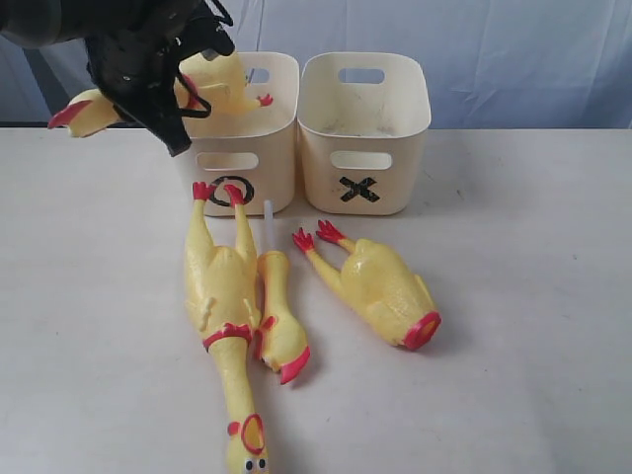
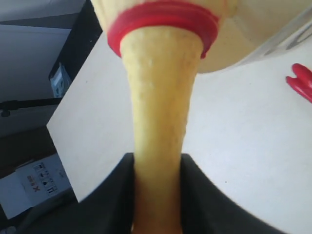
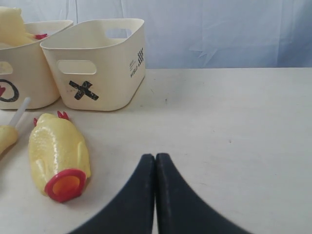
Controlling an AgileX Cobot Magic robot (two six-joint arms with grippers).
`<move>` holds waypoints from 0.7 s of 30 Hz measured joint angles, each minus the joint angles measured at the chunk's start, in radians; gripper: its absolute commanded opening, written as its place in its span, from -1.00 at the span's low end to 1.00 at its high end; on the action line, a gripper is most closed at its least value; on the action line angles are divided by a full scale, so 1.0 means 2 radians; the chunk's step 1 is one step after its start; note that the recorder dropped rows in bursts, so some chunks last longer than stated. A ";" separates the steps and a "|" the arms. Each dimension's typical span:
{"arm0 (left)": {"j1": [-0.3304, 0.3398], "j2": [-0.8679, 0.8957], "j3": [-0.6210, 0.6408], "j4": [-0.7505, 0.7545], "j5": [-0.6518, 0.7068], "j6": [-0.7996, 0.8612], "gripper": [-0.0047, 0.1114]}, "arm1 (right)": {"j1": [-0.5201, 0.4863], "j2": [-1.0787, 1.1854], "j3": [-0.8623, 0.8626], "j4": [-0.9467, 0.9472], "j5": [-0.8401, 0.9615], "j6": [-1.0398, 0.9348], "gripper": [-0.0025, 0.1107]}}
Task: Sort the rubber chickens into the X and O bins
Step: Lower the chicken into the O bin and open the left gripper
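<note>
Left gripper [image 2: 157, 168] is clamped on the neck of a yellow rubber chicken [image 1: 222, 81], its black fingers [image 2: 109, 200] pressing either side just past the red collar [image 2: 163, 17]. This chicken's body and feet hang over the O bin [image 1: 272, 148], while its head sticks out beyond the bin's left wall. The X bin [image 1: 395, 148] stands just beside it. Three chickens lie on the table [image 1: 523, 296] before the bins: a long whole chicken [image 1: 219, 286] with its feet against the O mark, a head piece [image 1: 278, 331] beside it on a white stick [image 1: 268, 222], and a headless body [image 1: 385, 286] with its feet toward the X bin. Right gripper [image 3: 155, 157] hangs pinched together and empty near the headless body.
</note>
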 measured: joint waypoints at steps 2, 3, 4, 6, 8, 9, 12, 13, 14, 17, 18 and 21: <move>0.000 0.000 -0.001 -0.014 0.002 0.011 -0.46 | 0.000 0.000 0.000 0.000 0.000 0.000 -0.96; 0.000 0.000 -0.003 -0.018 0.003 0.016 -0.46 | 0.000 0.000 0.000 0.000 0.000 0.000 -0.96; 0.000 0.000 -0.006 -0.022 0.004 0.018 -0.46 | 0.000 0.000 0.000 0.000 0.000 0.000 -0.96; 0.000 0.000 -0.012 -0.026 0.005 0.019 -0.40 | 0.000 0.000 0.000 0.000 0.000 0.000 -0.96; 0.000 0.000 -0.016 -0.027 0.005 0.019 -0.31 | 0.000 0.000 0.000 0.001 0.000 0.000 -0.96; 0.000 0.000 -0.017 -0.029 0.005 0.019 -0.26 | 0.000 0.000 0.000 0.001 0.000 0.000 -0.96; 0.000 0.000 -0.019 -0.031 0.002 0.019 -0.20 | 0.000 0.000 0.000 0.001 0.000 0.000 -0.96; 0.000 0.000 -0.019 -0.031 0.001 0.019 -0.20 | 0.000 0.000 0.000 0.001 0.000 0.000 -0.96; 0.000 0.000 -0.019 -0.032 0.001 0.019 -0.20 | 0.000 0.000 0.000 0.001 0.000 0.000 -0.96; 0.000 0.000 -0.019 -0.034 0.000 0.020 -0.20 | 0.000 0.000 0.000 0.001 0.000 0.000 -0.96; 0.000 0.000 -0.019 -0.034 -0.001 0.020 -0.20 | 0.000 0.000 0.000 0.001 0.000 0.000 -0.96; 0.000 0.000 -0.019 -0.034 -0.005 0.020 -0.20 | 0.000 0.000 0.000 0.001 0.000 0.000 -0.96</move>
